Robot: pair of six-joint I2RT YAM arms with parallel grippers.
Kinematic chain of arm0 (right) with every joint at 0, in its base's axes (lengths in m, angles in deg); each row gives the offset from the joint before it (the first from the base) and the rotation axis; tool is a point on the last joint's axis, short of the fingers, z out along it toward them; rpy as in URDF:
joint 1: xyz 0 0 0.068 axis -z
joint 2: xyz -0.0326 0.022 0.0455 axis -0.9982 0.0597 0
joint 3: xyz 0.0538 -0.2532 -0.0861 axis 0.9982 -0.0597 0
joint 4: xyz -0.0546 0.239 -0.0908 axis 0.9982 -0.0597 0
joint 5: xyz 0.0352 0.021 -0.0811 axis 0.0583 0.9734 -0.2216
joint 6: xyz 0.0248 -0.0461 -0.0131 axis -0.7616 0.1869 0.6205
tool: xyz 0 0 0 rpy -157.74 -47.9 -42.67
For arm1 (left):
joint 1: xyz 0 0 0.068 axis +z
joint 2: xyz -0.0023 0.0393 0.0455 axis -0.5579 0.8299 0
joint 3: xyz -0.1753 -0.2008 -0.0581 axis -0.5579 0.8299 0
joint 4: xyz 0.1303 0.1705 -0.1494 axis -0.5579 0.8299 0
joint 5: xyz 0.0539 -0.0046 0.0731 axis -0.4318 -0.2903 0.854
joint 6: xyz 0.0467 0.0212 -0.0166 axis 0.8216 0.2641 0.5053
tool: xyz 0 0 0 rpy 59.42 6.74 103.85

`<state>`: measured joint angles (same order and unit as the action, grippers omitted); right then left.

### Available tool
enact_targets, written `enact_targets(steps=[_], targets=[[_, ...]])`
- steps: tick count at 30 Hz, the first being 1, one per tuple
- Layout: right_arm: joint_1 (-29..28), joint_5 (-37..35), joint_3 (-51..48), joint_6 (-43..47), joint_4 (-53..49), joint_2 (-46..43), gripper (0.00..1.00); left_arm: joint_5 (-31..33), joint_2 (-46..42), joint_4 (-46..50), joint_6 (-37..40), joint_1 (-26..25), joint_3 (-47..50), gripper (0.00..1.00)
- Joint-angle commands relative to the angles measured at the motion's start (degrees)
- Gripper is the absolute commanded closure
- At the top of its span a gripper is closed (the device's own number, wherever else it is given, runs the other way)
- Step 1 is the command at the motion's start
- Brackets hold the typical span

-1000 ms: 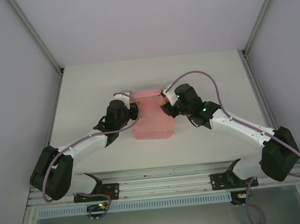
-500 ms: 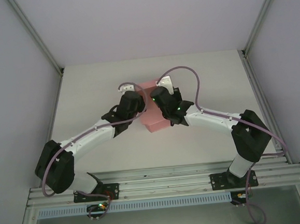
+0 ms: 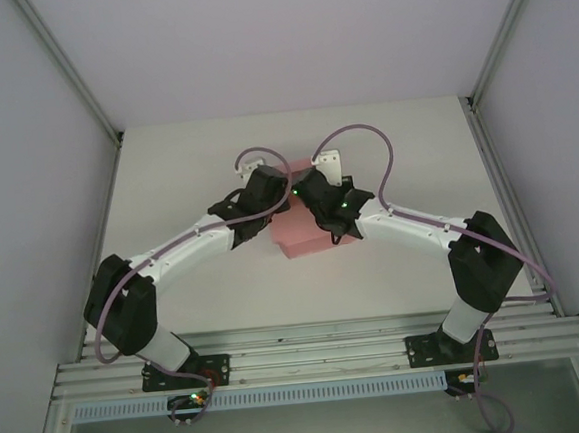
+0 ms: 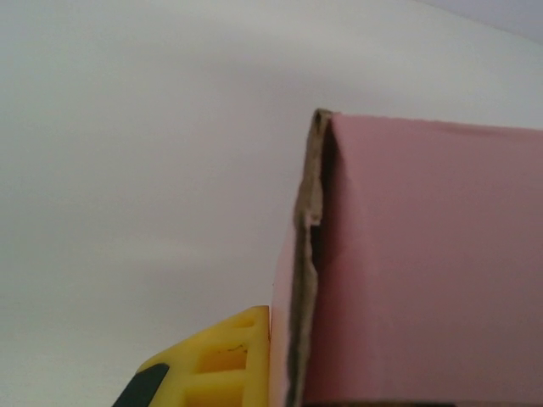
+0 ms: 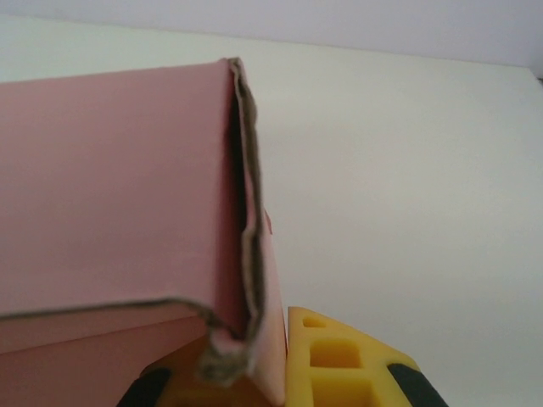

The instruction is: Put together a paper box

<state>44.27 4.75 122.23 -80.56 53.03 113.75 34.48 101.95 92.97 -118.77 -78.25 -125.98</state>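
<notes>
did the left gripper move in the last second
Yes. The left gripper has shifted right, away from the table's left edge, and slightly farther from the near rail.

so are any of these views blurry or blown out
Top external: evenly lit and sharp, only soft shadows on the table. Left wrist: the paper box edge sits close and slightly soft, the table behind it washed pale. Right wrist: the card edge is fairly crisp, no glare.

Bright, even light, soft shadows — wrist views slightly blurred up close
</notes>
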Motion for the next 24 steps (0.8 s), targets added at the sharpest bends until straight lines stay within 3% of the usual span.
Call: enact_targets(steps=[1,2,4,7,10,13,15,18,24], targets=[[6.20,0.46,-6.64,5.88,8.15,-4.65,0.93,3.13,-2.98,1.86,0.70,2.59,3.41,1.00],[6.33,5.33,-8.53,8.09,11.92,-5.95,0.83,2.53,-3.00,1.81,0.82,2.40,3.13,1.00],[6.73,15.15,-12.25,11.86,18.35,-8.59,0.75,2.26,-2.62,2.44,1.15,1.90,2.10,1.00],[7.49,29.17,-13.93,15.84,19.53,-11.27,0.52,1.17,-2.22,1.71,1.63,1.71,2.00,1.00],[7.54,35.44,-14.91,17.53,18.69,-13.50,0.27,1.24,-2.20,1.98,2.29,1.76,1.91,1.00],[7.67,37.00,-16.83,17.92,19.24,-17.01,0.07,0.13,-2.48,1.26,3.28,2.14,2.33,1.00],[7.99,37.74,-18.15,17.28,20.15,-19.41,0.01,-0.95,-2.73,0.72,3.62,2.47,2.68,1.00],[8.37,37.92,-19.97,17.01,22.05,-21.92,0.00,-1.59,-2.87,0.71,4.25,2.61,2.62,1.00],[12.19,44.51,-17.23,19.30,16.90,-21.31,0.14,-5.26,-4.08,-1.45,6.14,2.89,3.28,1.00]])
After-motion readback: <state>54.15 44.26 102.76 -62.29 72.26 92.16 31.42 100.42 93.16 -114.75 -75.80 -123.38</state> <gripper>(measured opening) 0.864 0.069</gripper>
